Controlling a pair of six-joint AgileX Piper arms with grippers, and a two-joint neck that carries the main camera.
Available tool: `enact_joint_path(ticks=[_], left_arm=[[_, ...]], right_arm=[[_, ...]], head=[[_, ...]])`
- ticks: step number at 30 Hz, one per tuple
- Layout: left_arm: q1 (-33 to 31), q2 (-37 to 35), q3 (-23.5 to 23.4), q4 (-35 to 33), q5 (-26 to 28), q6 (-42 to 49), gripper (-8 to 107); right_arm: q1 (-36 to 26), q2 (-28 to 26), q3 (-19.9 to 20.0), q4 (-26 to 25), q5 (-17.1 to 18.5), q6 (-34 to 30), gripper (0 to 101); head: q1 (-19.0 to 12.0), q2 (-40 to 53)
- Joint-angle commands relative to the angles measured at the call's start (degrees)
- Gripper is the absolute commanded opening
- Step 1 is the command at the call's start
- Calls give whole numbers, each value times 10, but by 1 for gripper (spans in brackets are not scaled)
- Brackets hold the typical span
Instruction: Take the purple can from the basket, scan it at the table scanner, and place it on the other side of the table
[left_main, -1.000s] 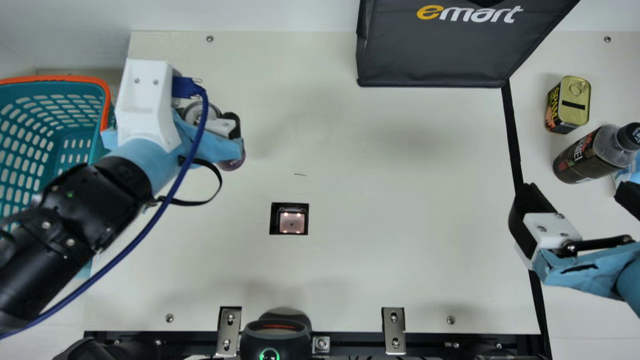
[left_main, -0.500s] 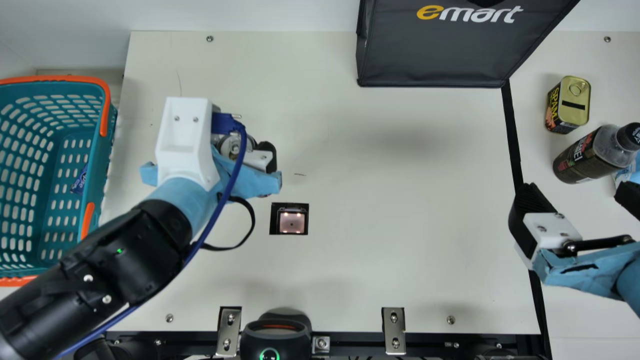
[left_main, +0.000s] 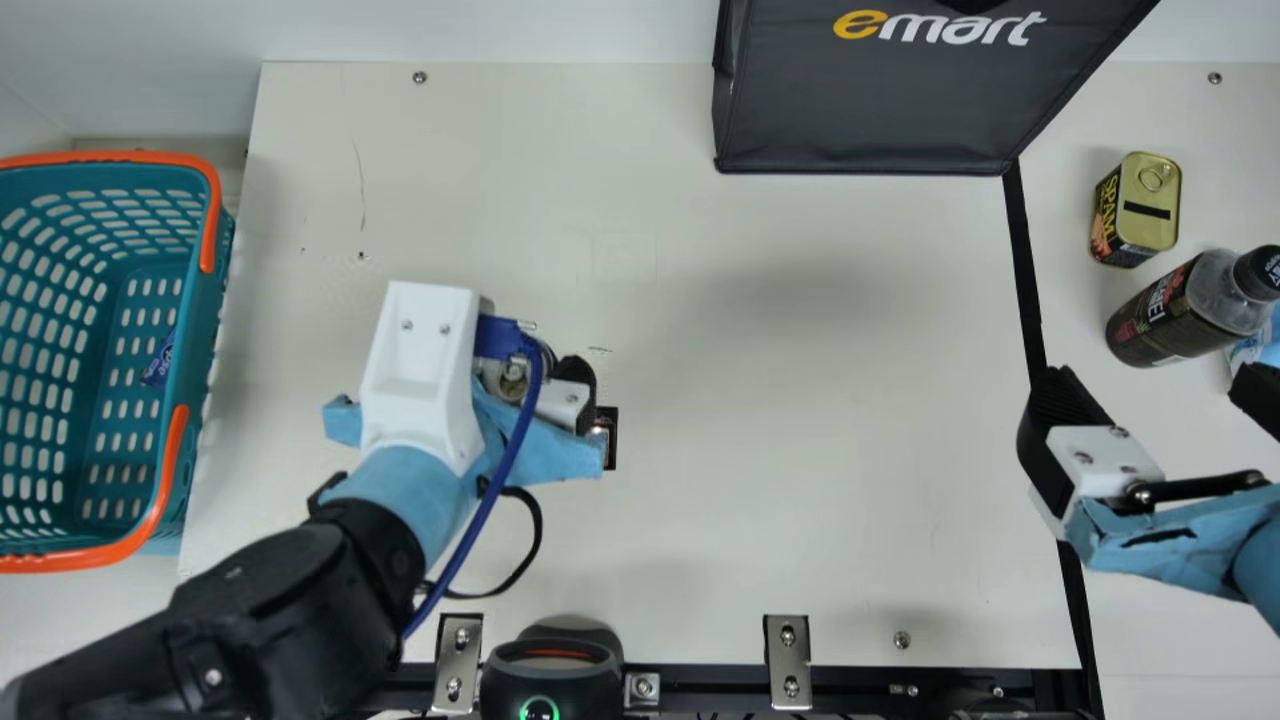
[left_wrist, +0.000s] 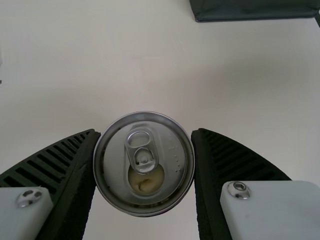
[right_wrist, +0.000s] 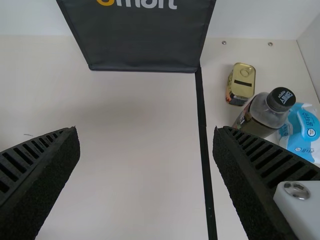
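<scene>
Now, main view: L gripper w/ can near the scanner, partly hiding it; R gripper spread at the table's R side. L wrist view: purple can clamped btwn both fingers, lid up. R wrist view: fingers wide apart, bottle beyond.

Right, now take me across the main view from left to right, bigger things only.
Teal basket → left gripper → dark bag → gold-lidded tin → dark-capped bottle.
</scene>
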Motion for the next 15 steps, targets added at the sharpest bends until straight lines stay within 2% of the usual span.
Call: enact_joint_path(ticks=[1,15], left_arm=[[-22,0,3,4,7,-16,-8],[-129,17,2,31,65,-114,-8]], right_arm=[[0,0,0,0,0,0,95],[0,0,0,0,0,0,95]], head=[[-16,0],[-16,0]])
